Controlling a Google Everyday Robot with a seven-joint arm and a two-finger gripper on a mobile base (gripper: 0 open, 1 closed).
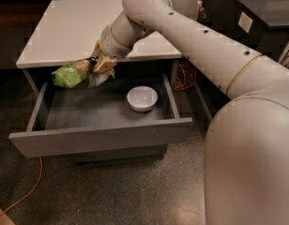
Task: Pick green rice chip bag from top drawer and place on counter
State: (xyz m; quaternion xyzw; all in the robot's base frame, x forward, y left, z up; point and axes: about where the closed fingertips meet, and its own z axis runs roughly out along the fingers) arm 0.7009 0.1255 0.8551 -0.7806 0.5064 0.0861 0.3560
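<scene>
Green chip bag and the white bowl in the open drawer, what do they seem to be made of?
The green rice chip bag: likely thin plastic film, crinkled and faintly shiny, pinched by the gripper above the top drawer, back left. The white bowl: probably glazed ceramic or hard plastic; smooth, glossy, rigid rim.

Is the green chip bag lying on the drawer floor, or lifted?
Lifted: the gripper, at the counter edge, holds the green rice chip bag above the floor of the top drawer.
</scene>
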